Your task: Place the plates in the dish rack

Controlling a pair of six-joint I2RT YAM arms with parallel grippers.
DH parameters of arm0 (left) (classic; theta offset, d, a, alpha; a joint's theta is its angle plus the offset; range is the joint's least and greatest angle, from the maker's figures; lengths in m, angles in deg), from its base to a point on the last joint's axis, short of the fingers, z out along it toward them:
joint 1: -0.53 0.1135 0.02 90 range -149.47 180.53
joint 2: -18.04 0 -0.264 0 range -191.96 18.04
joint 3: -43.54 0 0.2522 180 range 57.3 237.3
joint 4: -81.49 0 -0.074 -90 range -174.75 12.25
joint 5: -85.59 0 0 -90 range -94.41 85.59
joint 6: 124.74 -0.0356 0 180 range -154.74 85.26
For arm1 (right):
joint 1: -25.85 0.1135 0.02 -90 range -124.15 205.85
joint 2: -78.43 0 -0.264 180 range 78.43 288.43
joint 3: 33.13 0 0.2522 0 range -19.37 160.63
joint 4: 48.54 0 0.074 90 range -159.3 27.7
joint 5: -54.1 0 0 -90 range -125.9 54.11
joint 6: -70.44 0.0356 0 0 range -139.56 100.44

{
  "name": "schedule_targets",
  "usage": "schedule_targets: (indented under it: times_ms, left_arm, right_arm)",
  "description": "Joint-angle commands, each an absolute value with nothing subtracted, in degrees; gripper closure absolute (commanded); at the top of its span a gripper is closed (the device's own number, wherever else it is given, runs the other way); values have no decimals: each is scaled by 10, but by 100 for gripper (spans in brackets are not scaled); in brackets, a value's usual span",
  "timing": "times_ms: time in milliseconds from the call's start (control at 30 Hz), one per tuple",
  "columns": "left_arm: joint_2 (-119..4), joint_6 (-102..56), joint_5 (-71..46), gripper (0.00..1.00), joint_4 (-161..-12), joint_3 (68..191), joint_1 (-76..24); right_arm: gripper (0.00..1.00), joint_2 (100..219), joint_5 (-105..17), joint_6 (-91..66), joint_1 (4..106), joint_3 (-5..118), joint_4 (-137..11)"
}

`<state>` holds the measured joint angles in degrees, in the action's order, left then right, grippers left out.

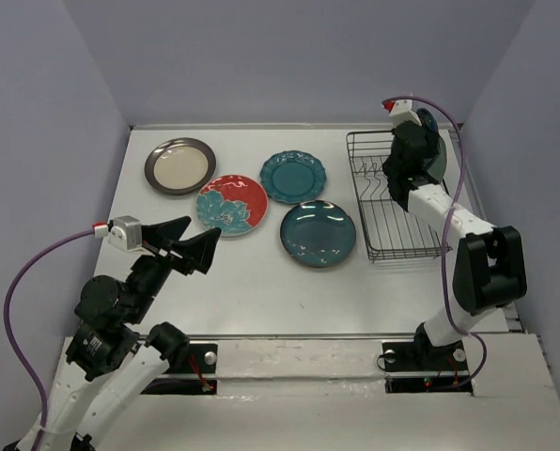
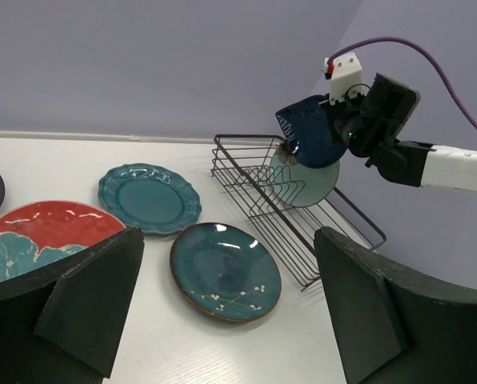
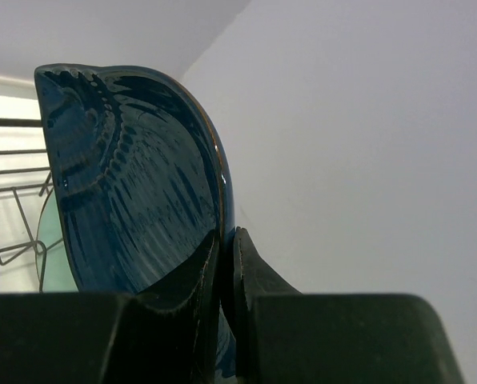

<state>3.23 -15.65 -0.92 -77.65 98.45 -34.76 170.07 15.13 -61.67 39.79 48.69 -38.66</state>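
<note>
Closest of all, in the right wrist view, the right gripper (image 3: 226, 264) has its two black fingers pressed onto the rim of the dark blue plate (image 3: 134, 184), pinching it. It holds the plate up on its edge, over the far right end of the dish rack (image 1: 407, 255). The black wire rack sits by the right edge of the table (image 1: 261, 291), near the far right corner. One plate stands in it, the pale mint plate (image 2: 306, 184), leaning between the prongs just under the blue one. I cannot tell if those two touch.

Four more plates lie flat on the table. The cream plate (image 1: 179, 165) is near the far left corner. The red flower plate (image 1: 232, 204) sits toward the middle of the table. The wavy teal plate (image 1: 293, 176) is beside it, nearer the far edge. The shiny dark teal plate (image 1: 318, 233) lies just beside the rack.

The left gripper (image 1: 191, 242) hangs over the near left part of the table. Its jaws are spread wide with nothing in them.
</note>
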Motion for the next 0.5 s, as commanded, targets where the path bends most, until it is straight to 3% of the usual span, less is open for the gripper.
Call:
schedule_targets:
  times_ms: [0,467]
  left_arm:
    - [28,-166,-10,1,-800,986,-351]
    - [15,-166,-9,1,-798,986,-351]
  right_arm:
    - [93,1698,156,-638,397,502,-252]
    - [93,1753,153,-656,392,452,-194]
